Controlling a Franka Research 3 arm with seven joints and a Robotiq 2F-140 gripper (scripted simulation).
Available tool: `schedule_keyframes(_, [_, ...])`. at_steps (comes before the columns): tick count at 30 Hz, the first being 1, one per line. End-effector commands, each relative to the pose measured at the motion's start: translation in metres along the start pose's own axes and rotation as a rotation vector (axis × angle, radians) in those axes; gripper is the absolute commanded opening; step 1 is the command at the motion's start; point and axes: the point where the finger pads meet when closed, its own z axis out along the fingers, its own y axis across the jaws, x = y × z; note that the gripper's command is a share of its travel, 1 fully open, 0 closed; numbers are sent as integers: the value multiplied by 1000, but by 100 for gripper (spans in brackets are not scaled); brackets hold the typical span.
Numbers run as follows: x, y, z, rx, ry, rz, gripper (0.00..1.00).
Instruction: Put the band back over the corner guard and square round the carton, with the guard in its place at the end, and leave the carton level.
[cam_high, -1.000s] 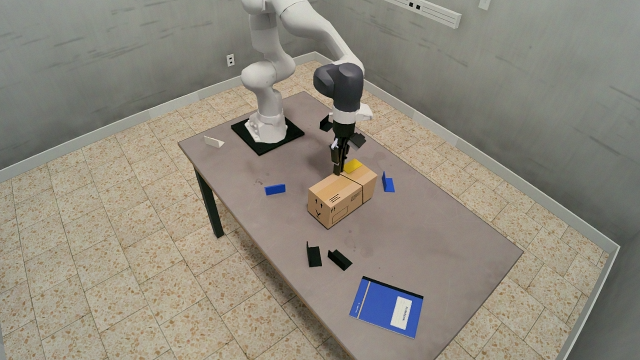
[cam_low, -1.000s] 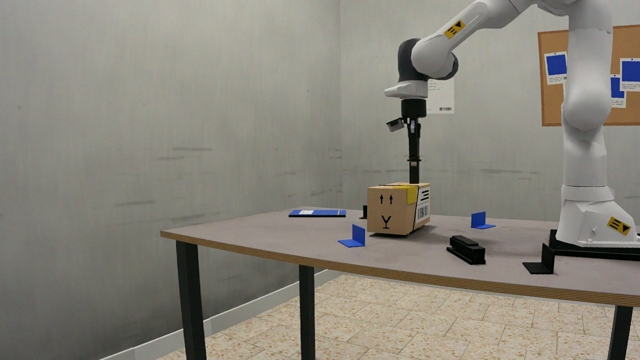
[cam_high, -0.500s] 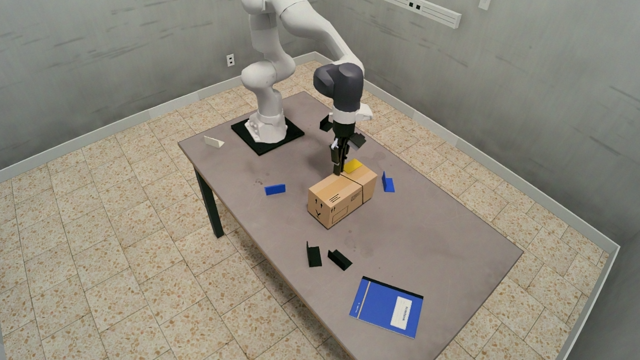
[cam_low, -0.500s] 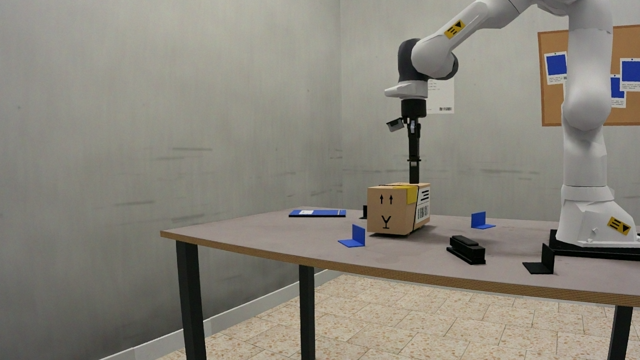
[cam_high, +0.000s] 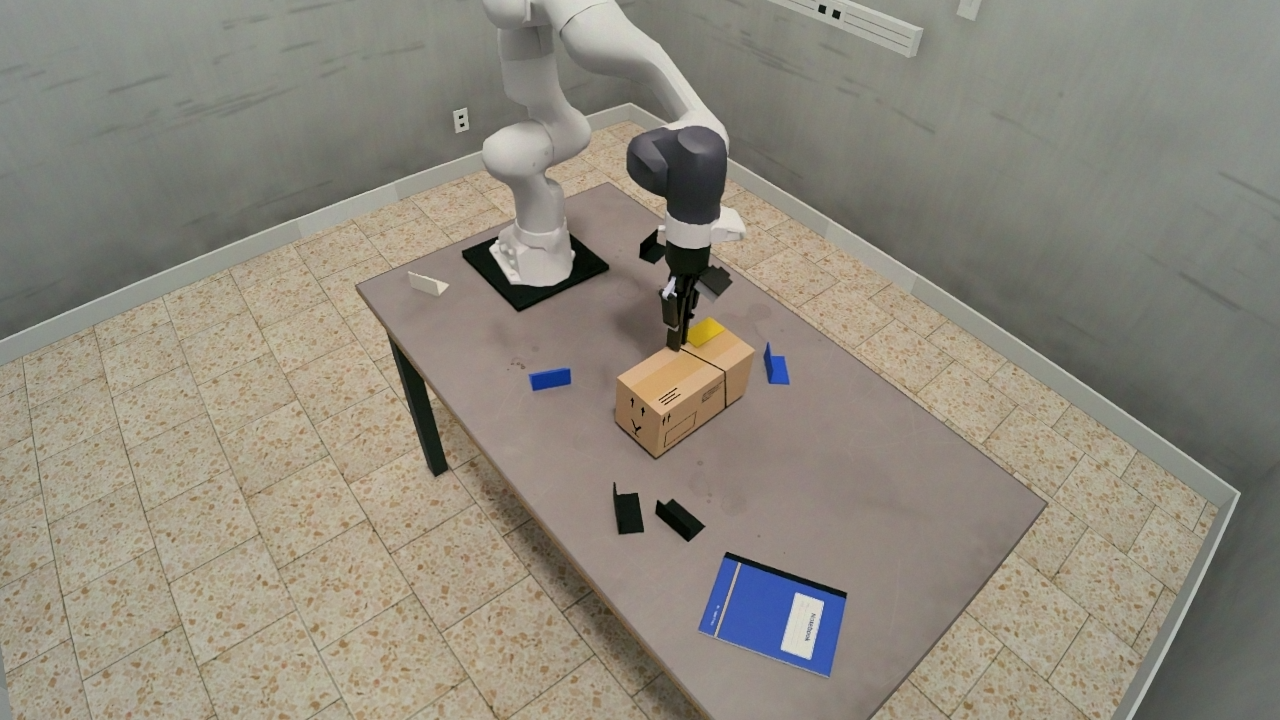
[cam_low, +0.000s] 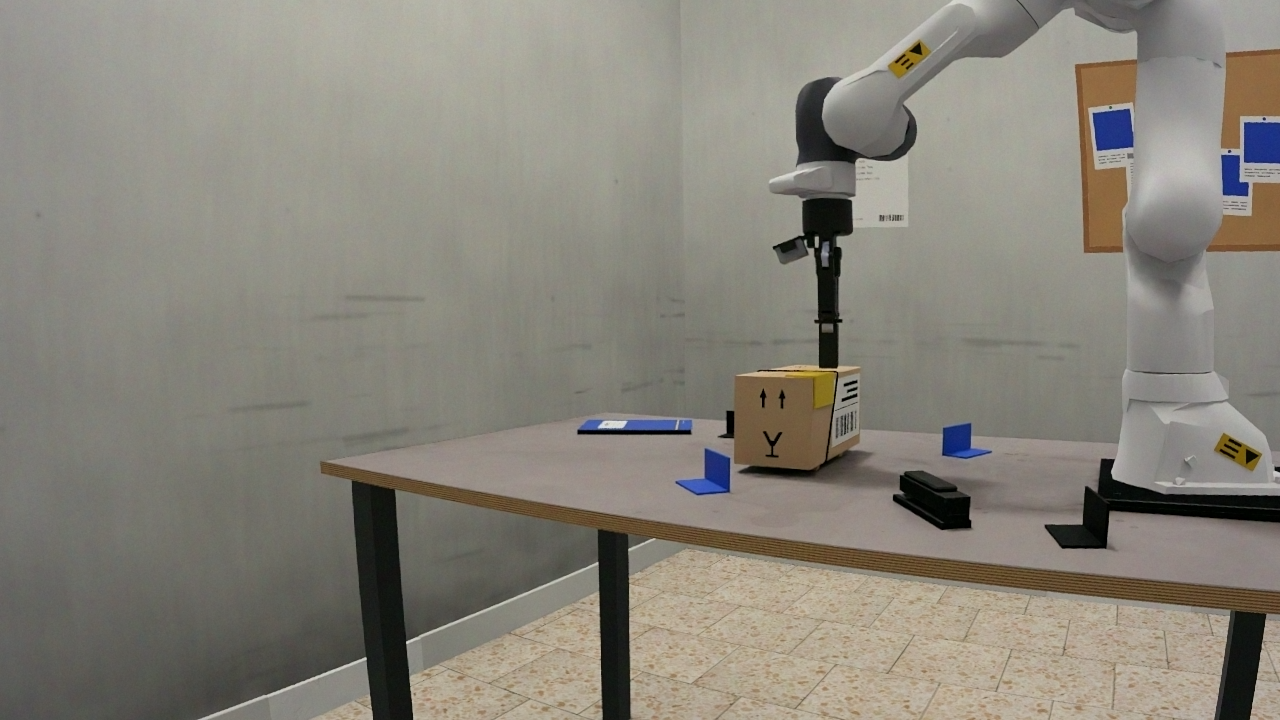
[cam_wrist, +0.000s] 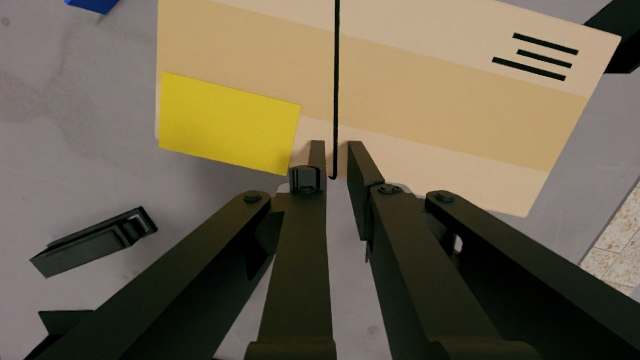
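Note:
The carton (cam_high: 662, 367) (cam_low: 756, 443) (cam_wrist: 425, 110) stands on the table and looks level. The yellow corner guard (cam_high: 705, 332) (cam_low: 816, 391) (cam_wrist: 225, 122) sits over its long upper edge, near one end. The thin black band (cam_high: 725, 389) (cam_low: 832, 411) (cam_wrist: 336, 90) runs round the carton beside the guard, not over it, and slants a little across the top. My gripper (cam_high: 679, 342) (cam_low: 828, 362) (cam_wrist: 335, 162) points down at the guard's edge of the carton. Its fingers are slightly open, one on each side of the band, with a gap to it. The band's underside is hidden.
Blue brackets (cam_high: 550, 378) (cam_high: 776, 368) stand on either side of the carton. Black brackets (cam_high: 629, 512) (cam_high: 682, 521) and a blue notebook (cam_high: 760, 617) (cam_low: 635, 427) lie farther out. A black block (cam_low: 930, 501) (cam_wrist: 97, 240) and a black bracket (cam_low: 1078, 535) are towards the arm's base.

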Motion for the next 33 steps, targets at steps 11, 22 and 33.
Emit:
schedule_keyframes(11, [0, 0, 3, 2, -1, -3, 18])
schedule_keyframes(22, [0, 0, 5, 2, -1, -3, 18])
schedule_keyframes(33, [0, 0, 6, 2, -1, -3, 18])
